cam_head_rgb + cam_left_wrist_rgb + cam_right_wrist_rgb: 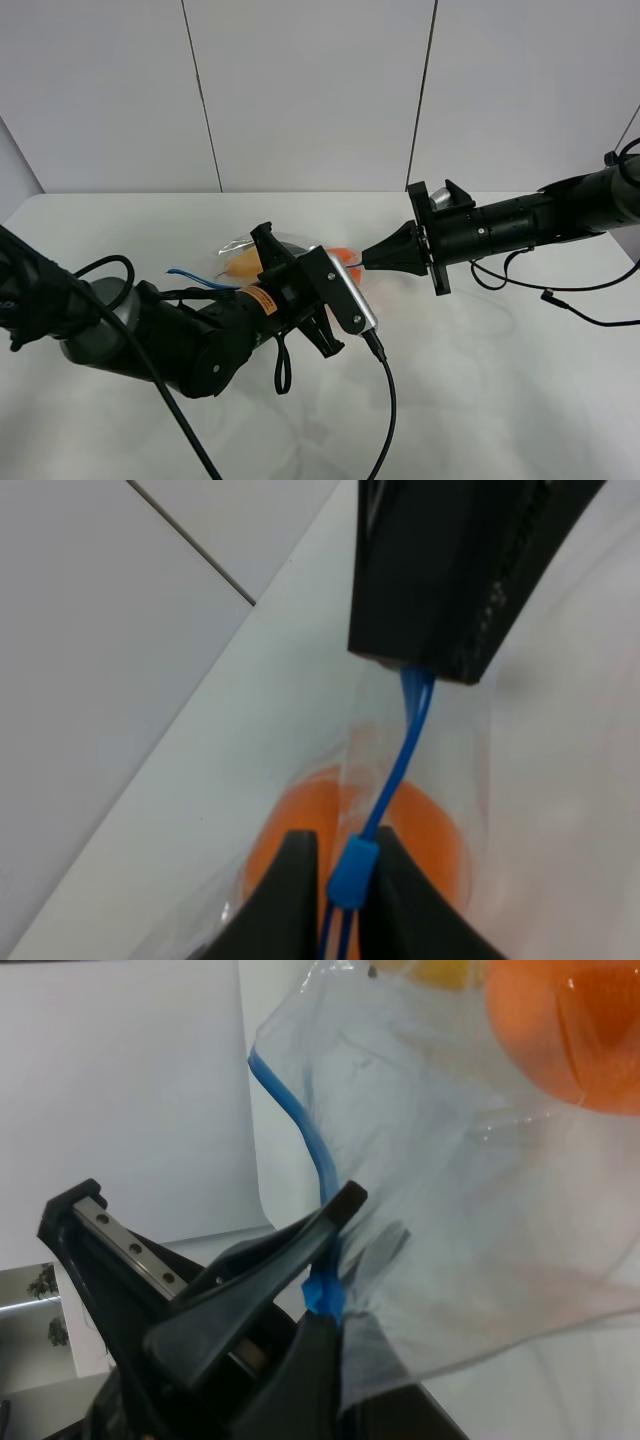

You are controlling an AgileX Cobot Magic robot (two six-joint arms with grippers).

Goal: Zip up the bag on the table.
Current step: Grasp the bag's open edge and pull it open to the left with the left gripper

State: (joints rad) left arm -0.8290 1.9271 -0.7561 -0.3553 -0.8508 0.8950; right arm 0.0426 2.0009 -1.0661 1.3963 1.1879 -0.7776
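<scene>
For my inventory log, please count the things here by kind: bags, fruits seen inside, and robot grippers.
Clear crinkly plastic zip bag: 1
Fruits seen inside, round orange fruit and yellow pear: 2
Black grippers, left gripper and right gripper: 2
Total: 5

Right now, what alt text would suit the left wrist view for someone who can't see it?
Black jaws of the left gripper clamp a blue zipper slider on a clear bag. The blue strip runs to the right gripper, which pinches it; an orange shows through the plastic.
</scene>
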